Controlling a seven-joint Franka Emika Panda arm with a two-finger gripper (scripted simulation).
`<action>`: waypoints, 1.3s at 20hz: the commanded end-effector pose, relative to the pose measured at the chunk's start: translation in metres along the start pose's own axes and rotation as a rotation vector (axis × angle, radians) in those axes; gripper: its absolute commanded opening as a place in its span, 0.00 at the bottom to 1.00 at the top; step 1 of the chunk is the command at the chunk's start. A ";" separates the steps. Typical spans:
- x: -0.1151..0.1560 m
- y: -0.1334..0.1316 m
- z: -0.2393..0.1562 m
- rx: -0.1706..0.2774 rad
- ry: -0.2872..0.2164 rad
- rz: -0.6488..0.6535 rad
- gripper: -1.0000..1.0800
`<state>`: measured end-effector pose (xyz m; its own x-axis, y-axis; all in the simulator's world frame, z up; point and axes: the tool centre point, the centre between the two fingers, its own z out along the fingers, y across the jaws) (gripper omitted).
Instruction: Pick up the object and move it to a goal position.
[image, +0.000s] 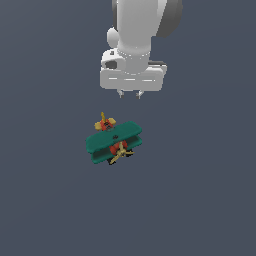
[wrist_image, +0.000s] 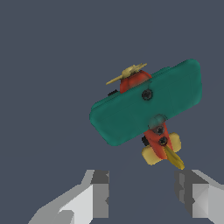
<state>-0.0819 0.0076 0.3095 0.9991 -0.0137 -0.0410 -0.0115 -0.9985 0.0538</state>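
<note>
Overhead, the white arm filled the upper part of the exterior view, hanging over a plain dark grey tabletop. Its gripper pointed straight down, the fingers spread wide with nothing between them, as the wrist view showed. Below it, and well apart from the fingertips, sat the toy biplane, resting on the tabletop slightly toward the exterior view's left of the gripper. Its teal-green wings lay stacked one above the other and skewed at an angle. The red body ran across them, with a yellow tail at one end. Smallest of all, the yellow propeller stuck out at the nose.
</note>
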 end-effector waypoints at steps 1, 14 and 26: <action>-0.003 -0.001 0.007 -0.021 -0.020 0.003 0.62; -0.027 0.000 0.054 -0.210 -0.154 0.031 0.62; -0.049 0.006 0.091 -0.425 -0.239 0.052 0.62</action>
<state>-0.1320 -0.0013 0.2247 0.9616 -0.1176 -0.2479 0.0025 -0.8997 0.4366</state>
